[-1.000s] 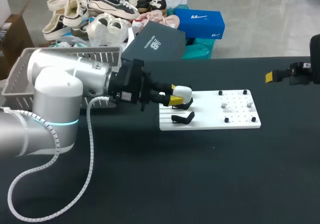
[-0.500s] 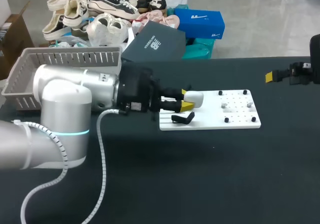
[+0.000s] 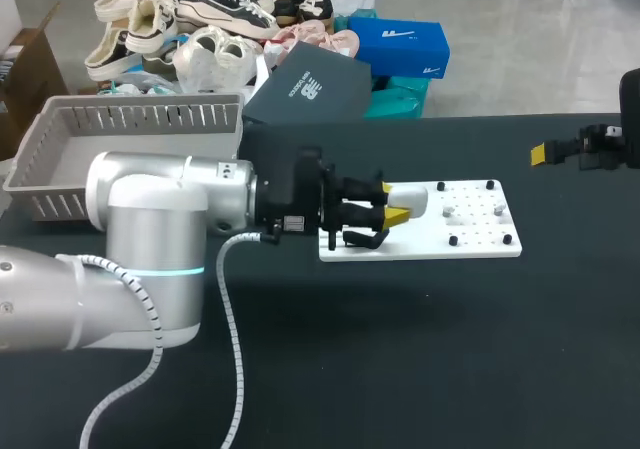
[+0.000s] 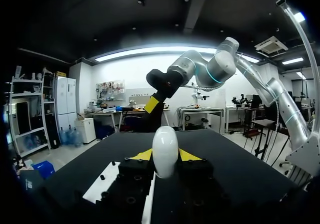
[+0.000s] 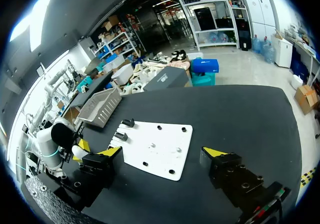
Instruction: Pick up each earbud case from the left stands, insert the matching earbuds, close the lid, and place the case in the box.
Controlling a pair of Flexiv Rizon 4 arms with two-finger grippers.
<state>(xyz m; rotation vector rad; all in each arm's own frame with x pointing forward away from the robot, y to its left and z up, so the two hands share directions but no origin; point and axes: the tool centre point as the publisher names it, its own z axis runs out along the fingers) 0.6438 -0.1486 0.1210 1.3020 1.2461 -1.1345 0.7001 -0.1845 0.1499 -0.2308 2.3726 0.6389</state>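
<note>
The left gripper (image 3: pixel 395 212) is clamping both yellow-tipped fingers on the smooth white oval plastic earbud case (image 3: pixel 410 200), holding it over the flat white pegged board (image 3: pixel 470 237), just beside 1 black angled stand (image 3: pixel 366 237). Farther off, the right gripper (image 5: pixel 164 153) is hovering with its fingers spread wide apart.

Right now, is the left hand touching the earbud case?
Touching. Left wrist view: the earbud case sits clamped between the yellow tips of the left hand, one tip against each side.
</note>
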